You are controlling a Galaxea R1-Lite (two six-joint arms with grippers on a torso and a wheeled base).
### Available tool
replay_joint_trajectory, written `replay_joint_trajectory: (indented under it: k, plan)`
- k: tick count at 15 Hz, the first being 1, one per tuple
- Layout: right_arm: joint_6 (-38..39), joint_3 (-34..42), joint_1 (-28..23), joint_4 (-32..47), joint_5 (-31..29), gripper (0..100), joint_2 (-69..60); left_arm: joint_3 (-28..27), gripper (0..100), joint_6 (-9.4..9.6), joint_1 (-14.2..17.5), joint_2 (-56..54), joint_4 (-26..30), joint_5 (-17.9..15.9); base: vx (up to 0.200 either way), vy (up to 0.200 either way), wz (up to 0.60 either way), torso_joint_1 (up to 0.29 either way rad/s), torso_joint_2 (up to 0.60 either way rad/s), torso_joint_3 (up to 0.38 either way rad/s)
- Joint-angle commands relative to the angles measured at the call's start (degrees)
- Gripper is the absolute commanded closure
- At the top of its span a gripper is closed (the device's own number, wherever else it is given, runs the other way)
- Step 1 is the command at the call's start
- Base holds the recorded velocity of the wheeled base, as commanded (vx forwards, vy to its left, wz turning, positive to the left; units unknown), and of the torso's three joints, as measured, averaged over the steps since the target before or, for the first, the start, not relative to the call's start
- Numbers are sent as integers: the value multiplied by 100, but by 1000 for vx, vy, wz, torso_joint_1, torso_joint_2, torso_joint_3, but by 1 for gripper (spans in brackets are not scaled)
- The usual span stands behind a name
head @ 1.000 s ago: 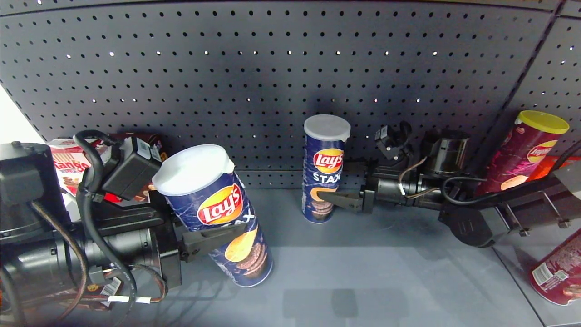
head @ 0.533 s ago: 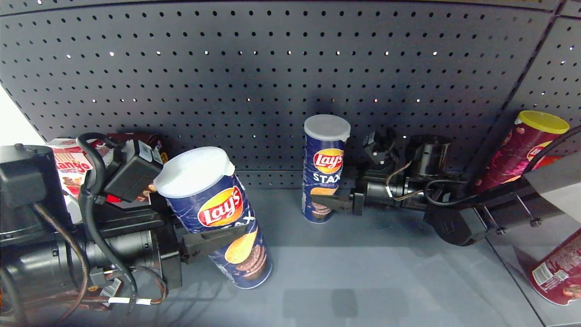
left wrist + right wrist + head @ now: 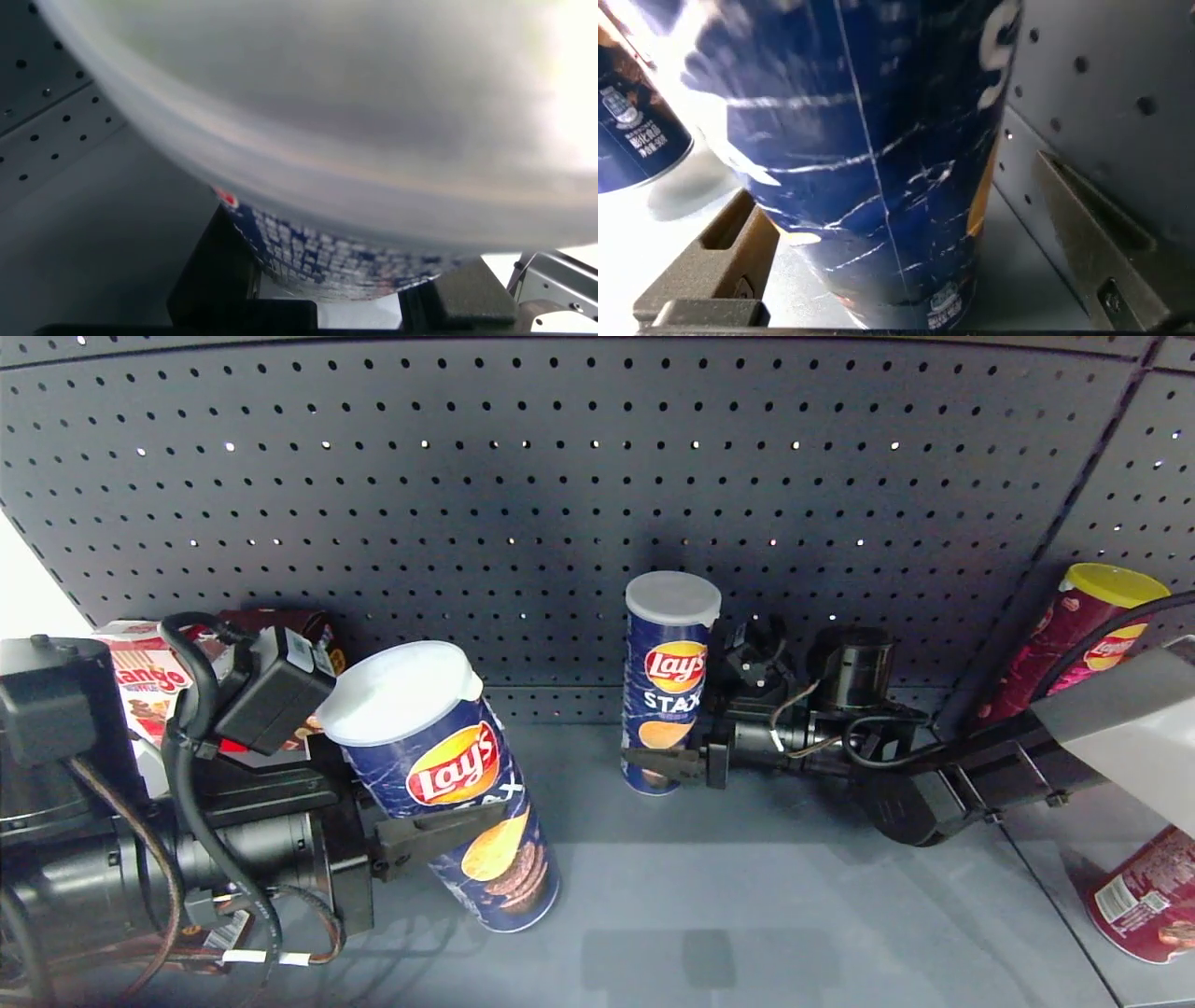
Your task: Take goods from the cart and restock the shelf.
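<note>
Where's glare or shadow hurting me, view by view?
Head view: even light; the upright can throws no clear shadow up the pegboard, whose top edge bows. Left wrist view: the tilted can's lid washes out near one corner. Right wrist view: glare whitens the shelf floor beside the upright can.

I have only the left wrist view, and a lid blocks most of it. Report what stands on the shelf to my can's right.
Observer: An upright blue can stands by the pegboard, apart from the tilted blue can in your left gripper.
Operator: Say whether anything holds it.
Observer: The right gripper straddles its lower part, jaws open; the right wrist view shows a gap beside one finger.
Operator: Name what lies beyond that.
Observer: A maroon can with a yellow lid, at the far right by the pegboard.
</note>
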Motion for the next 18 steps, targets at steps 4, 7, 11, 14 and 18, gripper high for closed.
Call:
replay_joint_trajectory:
  k: [4,7,11,14,18]
  plan:
    - [-8,-30,2,-13,-6,0,121,9,100,-1,2,-6,-3,9,0,0,0,0,0,0]
    - [1,-101,38,-180,3,100,253,9,100,-1,2,-6,-3,9,0,0,0,0,0,0]
    - [1,-39,152,-215,-15,100,218,9,100,-1,2,-6,-3,9,0,0,0,0,0,0]
    - [10,128,161,-215,-24,100,-29,9,100,-1,2,-6,-3,9,0,0,0,0,0,0]
    - [10,822,169,-207,-24,100,-784,-27,100,-1,19,-41,-3,17,0,0,0,0,0,0]
